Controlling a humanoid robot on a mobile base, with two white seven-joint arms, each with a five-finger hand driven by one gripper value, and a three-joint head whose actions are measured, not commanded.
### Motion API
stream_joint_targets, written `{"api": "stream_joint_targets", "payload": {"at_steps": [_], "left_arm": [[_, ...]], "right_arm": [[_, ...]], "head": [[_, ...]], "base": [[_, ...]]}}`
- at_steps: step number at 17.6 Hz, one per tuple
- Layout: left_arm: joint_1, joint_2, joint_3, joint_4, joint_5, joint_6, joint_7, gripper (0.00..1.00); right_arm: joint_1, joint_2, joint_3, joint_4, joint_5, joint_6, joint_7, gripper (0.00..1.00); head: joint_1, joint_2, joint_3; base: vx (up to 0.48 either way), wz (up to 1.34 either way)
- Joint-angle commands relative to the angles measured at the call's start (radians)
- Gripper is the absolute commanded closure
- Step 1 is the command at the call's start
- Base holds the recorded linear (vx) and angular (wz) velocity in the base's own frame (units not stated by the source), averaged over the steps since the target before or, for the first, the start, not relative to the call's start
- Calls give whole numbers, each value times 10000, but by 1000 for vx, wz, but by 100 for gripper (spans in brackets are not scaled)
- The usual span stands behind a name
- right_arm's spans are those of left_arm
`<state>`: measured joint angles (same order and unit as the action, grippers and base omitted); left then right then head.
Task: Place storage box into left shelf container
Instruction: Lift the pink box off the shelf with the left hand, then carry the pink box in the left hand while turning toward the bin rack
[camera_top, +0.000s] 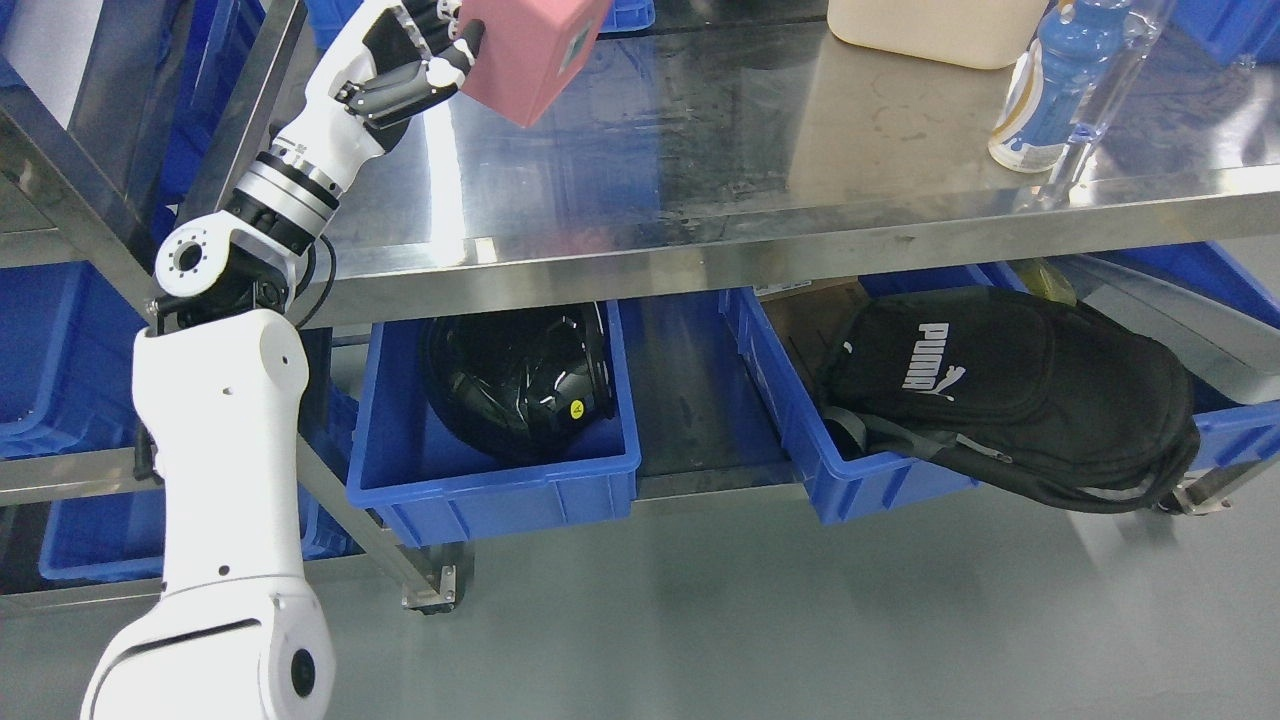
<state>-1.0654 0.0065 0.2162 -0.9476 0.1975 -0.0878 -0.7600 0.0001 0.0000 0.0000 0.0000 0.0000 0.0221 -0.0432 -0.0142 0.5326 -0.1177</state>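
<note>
Head view. Left hand (415, 60) at upper left, fingers clamped on the storage box (530, 50), lifted clear above the steel bench (700, 150). Box partly cut by the top edge of the frame; full outline not visible. Right arm absent from view.

Step in hand, as judged: carrying the box leftward toward a blue container (40, 350) on the left shelf. Which container is meant cannot be settled from this frame; several blue bins visible at far left, partly hidden behind the forearm and the shelf's slanted metal frame (250, 110). Advisable: keep grip firm and box level, clear the slanted frame post on the way across, lower into the bin before releasing, not above it.

Appearance of the box: pink, cube-like, flat matte faces, sharp edges, one corner pointing down, held tilted. Small dark label on the right-hand face; print too small to read. Likely rigid and light.

Also noted under the bench: blue bin with black helmet (515, 375); second bin with black bag (1010, 390). Bottle (1050, 90) at bench's right end, well apart from the box.
</note>
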Motion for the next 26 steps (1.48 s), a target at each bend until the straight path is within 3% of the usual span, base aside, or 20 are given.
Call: {"api": "stream_joint_targets", "payload": {"at_steps": [1,5,11,17,26], "left_arm": [[2562,109,-976,-4488,2089,-27,1062,100],[4468,109,-1792,-6168,2426,-348,1080,99],[6433,109,-3096,-6401,2566,-2219,1065,99],[7202,109,-3236,-6401,2550,-2833,1065,99],[7371,109,-3052,-6386,2550,-2957,1126,99]], "right_arm": [[122,-175,-46,-175,15,-6,2,0],[107,-175,-46,-175,15,-6,2,0],[122,-175,-46,-175,15,-6,2,0],[122,-175,-46,-175,15,-6,2,0],[122,-175,-46,-175,15,-6,2,0]], "head": [[0,0,0],[0,0,0],[0,0,0],[0,0,0],[0,6,0]], "base": [[4,138],[23,250],[43,581],[54,880],[123,1332]]}}
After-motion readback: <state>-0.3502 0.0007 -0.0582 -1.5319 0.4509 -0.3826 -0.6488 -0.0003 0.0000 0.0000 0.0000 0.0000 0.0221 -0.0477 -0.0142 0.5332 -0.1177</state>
